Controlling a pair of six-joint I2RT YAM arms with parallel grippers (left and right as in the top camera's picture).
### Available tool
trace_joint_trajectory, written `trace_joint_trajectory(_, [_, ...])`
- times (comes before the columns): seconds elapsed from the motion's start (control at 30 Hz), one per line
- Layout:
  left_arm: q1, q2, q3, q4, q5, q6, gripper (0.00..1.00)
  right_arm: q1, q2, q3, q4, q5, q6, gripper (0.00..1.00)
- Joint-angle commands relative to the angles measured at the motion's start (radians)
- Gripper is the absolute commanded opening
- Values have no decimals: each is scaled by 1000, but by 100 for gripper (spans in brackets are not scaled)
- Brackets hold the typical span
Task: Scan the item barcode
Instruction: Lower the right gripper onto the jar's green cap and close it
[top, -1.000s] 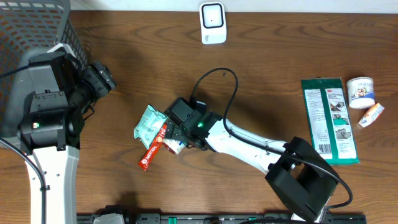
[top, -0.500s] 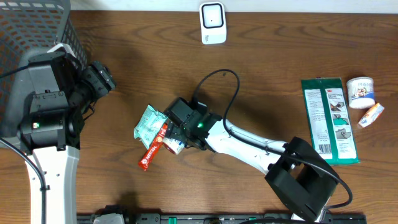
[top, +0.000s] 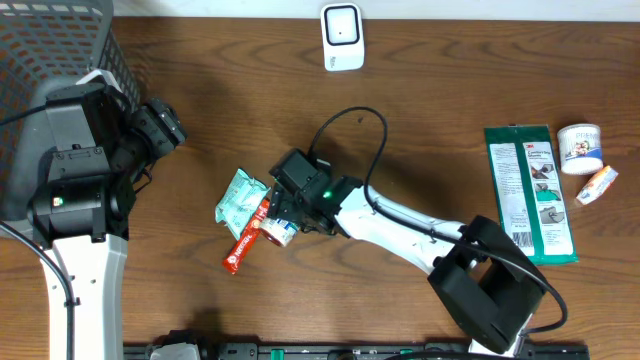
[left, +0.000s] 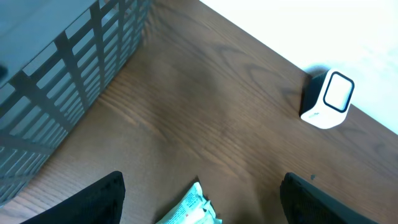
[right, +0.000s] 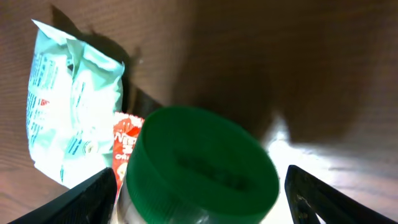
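Bottle (top: 281, 233) with green lid (right: 199, 158) lies mid-table, just beside red packet (top: 243, 247) and mint pouch (top: 238, 198). Right gripper (top: 280, 224) straddles it; whether the jaws press it, I cannot tell. Left gripper (left: 202, 199) hangs with jaws wide apart near basket (top: 60, 40).

Green pack (top: 530, 195), right side of table (top: 430, 90): red logo top-left reads "3M"; rest of print too small. Red sachet (right: 124, 140): white caps, partly hidden by a lid, no full word legible. Teal pouch (right: 71, 106): dark lines of print, blurred, unreadable. White tub (top: 579, 147): blue lettering & pic, can't make out. Small box (top: 598, 185) just beside it: print illegible.
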Motion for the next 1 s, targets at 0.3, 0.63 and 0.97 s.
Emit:
trace_joint_trajectory(0.3, [4,2,2,1,-13,-2,81,-1,55,-7,12,10,-166,63])
trace_joint_trajectory(0.63, [4,2,2,1,-13,-2,82,-45,-61,-7,-55,41,-512,63])
trace_joint_trajectory(0.97, [4,2,2,1,-13,-2,81,-13,-66,-8,-121,173,-641,66])
